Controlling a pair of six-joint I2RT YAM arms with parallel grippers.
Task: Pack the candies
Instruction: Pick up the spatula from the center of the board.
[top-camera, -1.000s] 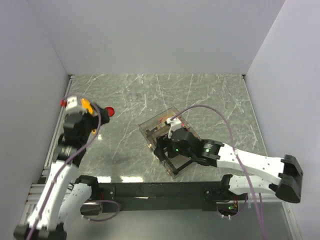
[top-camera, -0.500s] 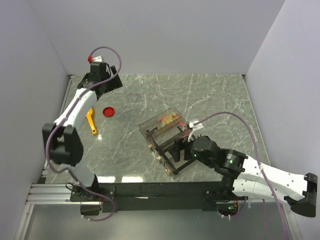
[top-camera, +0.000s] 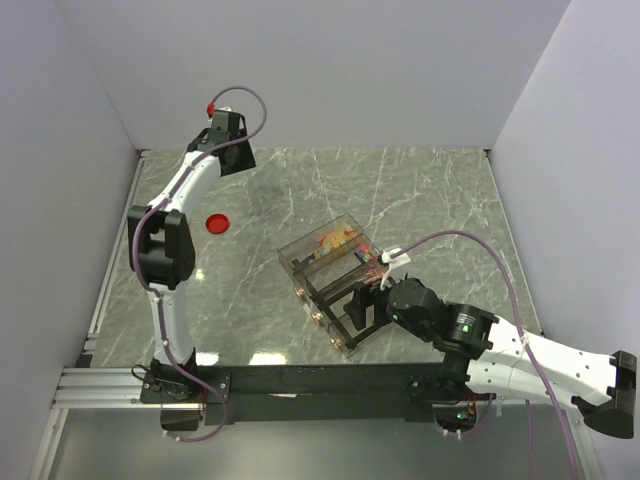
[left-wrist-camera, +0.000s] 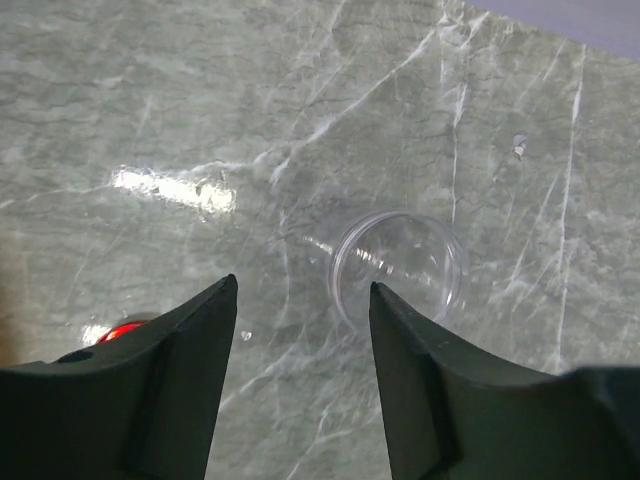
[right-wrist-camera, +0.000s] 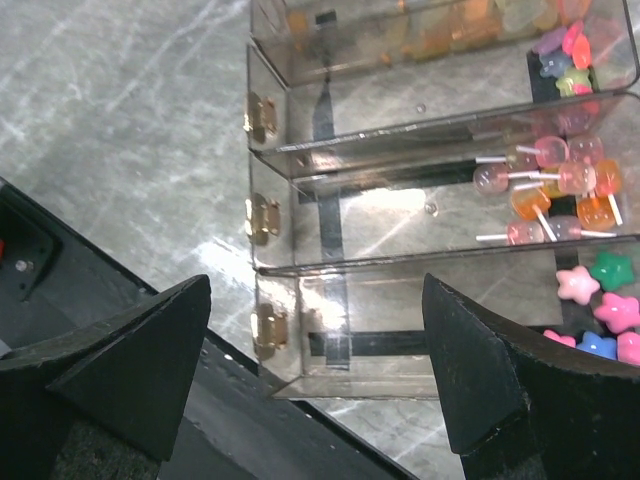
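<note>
Plainly, the candies (right-wrist-camera: 560, 185) are in the clear box (top-camera: 318, 270), which lies slantwise near the middle of the table (top-camera: 430, 190). In the right wrist view they crowd the right-hand end of its long compartments. Orange and yellow ones fill the far compartment, pink and orange ones on thin white sticks the middle one, and pink, green and blue star shapes the nearest. Three brass hinges (right-wrist-camera: 262, 215) run down the box's left end in that view.

The right gripper (right-wrist-camera: 316, 290) hangs over the near end of the box with its jaws spread wide and nothing clamped between them. Whether a finger touches the box cannot be told.

The left gripper (left-wrist-camera: 302, 290) is well away from the box, toward the far left corner of the table, its jaws partly open and empty. Below it on the table is a clear cup (left-wrist-camera: 400, 268), showing just beyond the gap between the fingers; whether it stands or lies cannot be told. A red lid (top-camera: 216, 222) lies flat to the left of the box, well apart from it.
</note>
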